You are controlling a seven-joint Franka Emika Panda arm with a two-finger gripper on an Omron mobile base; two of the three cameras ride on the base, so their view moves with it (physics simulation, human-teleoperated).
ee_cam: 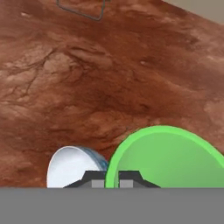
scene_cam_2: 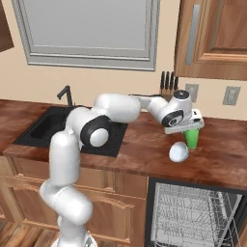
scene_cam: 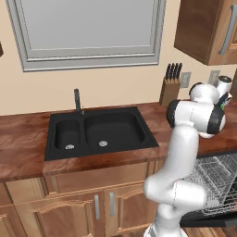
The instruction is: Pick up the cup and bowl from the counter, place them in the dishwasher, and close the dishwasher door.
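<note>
While the gripper [scene_cam_2: 189, 129] has the cup's rim between its fingers, its opening unclear, the bowl [scene_cam_2: 178, 152] lies at seven o'clock from the cup.

Small bright green cup [scene_cam_2: 192, 139] upright on the reddish-brown mottled counter [scene_cam_2: 144, 144], mouth open upward, seen from above in the hand view [ee_cam: 168, 157] as a wide green ring. Glossy white-grey bowl [scene_cam_2: 178, 152] just beside it, nearer the counter's front edge, tipped so its open side faces outward. Black dishwasher [scene_cam_2: 193, 217] below the counter, open, grey wire rack showing; door hard to make out.
</note>
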